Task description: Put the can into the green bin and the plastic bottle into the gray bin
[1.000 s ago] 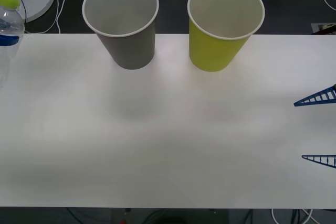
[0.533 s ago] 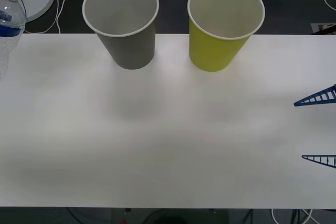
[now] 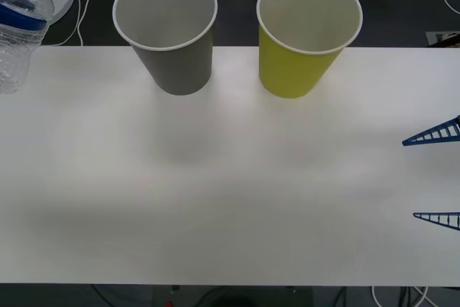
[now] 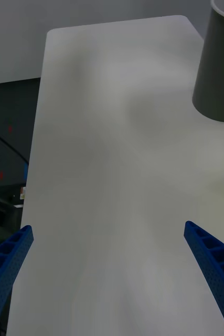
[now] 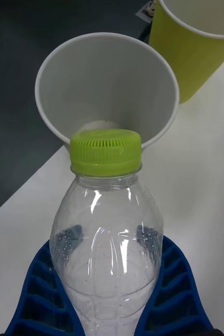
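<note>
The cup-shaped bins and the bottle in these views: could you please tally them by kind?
Cup-shaped bins: 2, the gray bin and the green bin.
Plastic bottles: 1, the plastic bottle, held in the left gripper.
Total: 3.

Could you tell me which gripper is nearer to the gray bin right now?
Left. The left gripper, shut on the plastic bottle, is just beside the gray bin; the right gripper waits at the table's right edge.

Two bins stand side by side at the counter's (image 3: 230,199) far edge, the gray bin (image 3: 172,30) left of the green bin (image 3: 305,34). The plastic bottle (image 3: 20,23) is at the far left corner, left of the gray bin. The right pincer (image 3: 437,175) sits at the right edge.
</note>
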Tool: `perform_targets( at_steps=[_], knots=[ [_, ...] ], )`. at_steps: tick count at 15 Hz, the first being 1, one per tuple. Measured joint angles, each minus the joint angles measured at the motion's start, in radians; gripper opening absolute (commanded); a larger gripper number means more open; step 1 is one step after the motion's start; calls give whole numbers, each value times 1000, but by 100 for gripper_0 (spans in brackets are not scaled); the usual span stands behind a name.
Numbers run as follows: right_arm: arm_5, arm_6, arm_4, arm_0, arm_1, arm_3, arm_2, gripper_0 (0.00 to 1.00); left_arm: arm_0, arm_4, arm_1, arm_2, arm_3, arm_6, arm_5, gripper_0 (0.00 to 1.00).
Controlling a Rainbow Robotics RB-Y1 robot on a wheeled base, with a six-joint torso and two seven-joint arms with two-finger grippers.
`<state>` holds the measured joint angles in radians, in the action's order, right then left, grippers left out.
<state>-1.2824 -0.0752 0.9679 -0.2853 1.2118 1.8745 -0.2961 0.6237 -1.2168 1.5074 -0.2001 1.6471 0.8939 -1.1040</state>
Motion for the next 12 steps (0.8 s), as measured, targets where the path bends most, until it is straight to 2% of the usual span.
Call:
perform_targets(
  at_steps=[3,8,10,12],
  knots=[
    [0,0,0,0,0,0,0,100,138,-61,-47,-64,-63,12,-82,0],
    [0,0,0,0,0,0,0,100,214,-138,-138,-80,-109,32,-120,0],
    [0,0,0,0,0,0,0,100,275,-149,-152,-140,-133,35,-120,0],
    [0,0,0,0,0,0,0,100,380,-147,-153,-247,-173,37,-120,0]
  ],
)
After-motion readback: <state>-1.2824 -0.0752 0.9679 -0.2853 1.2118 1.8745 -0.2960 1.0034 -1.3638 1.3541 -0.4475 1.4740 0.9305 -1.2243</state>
